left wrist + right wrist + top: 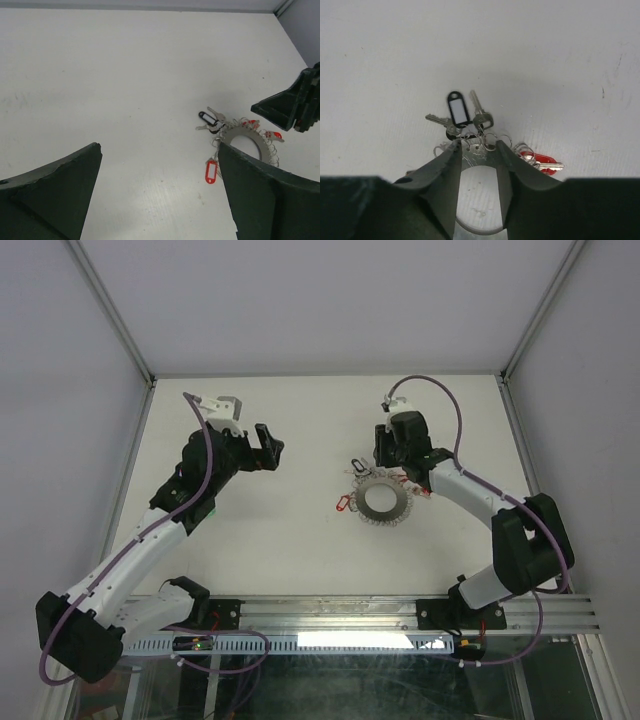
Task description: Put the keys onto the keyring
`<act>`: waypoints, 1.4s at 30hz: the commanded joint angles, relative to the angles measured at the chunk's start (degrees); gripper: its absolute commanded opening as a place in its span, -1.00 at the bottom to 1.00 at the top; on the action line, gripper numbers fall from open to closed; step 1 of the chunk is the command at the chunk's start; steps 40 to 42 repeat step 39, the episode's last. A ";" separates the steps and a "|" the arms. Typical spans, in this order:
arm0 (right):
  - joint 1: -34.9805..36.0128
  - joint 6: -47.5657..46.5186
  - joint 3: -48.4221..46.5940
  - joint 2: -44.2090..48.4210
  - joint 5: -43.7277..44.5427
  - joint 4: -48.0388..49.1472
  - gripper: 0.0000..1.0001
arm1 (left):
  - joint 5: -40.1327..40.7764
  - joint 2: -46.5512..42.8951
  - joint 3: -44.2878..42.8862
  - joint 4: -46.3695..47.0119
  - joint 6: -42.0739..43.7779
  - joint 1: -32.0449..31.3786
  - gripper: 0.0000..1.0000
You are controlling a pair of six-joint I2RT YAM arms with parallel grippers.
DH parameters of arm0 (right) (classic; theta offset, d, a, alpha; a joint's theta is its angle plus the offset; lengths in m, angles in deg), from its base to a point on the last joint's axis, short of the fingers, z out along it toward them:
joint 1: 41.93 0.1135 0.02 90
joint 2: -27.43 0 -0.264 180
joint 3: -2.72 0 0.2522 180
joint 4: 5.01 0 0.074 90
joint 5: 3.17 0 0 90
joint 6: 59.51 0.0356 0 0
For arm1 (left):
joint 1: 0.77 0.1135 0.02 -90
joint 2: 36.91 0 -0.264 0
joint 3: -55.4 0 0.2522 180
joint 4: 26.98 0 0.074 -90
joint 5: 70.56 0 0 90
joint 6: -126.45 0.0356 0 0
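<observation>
Keyring (381, 500) lies under my right gripper (479, 146), its far rim between the part-open jaws, which clamp nothing. Keys (481, 120) lie just beyond. My left gripper (268, 448) gapes empty, well to the left.

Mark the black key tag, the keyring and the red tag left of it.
black key tag (458, 107): right wrist view, its white label.
keyring (243, 134): left wrist view, its grey band's far arc.
red tag (211, 171): left wrist view, its middle.

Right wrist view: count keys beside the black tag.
2: the left key juts left of the black tag; the right key lies right of it. Jaws may hide more.
</observation>
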 commanded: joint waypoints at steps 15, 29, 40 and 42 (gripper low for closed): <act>-3.37 12.16 1.01 20.72 -14.50 0.00 1.00 | 5.39 5.26 -4.74 -9.74 -9.04 7.34 0.98; -3.38 6.44 14.62 53.92 -2.45 -0.49 1.00 | 13.48 -15.27 7.49 -4.65 -3.93 7.37 0.98; -3.36 9.56 20.62 59.86 2.60 -1.13 1.00 | 13.26 -23.60 14.98 -3.24 -2.11 7.37 0.99; -3.36 9.56 20.62 59.86 2.60 -1.13 1.00 | 13.26 -23.60 14.98 -3.24 -2.11 7.37 0.99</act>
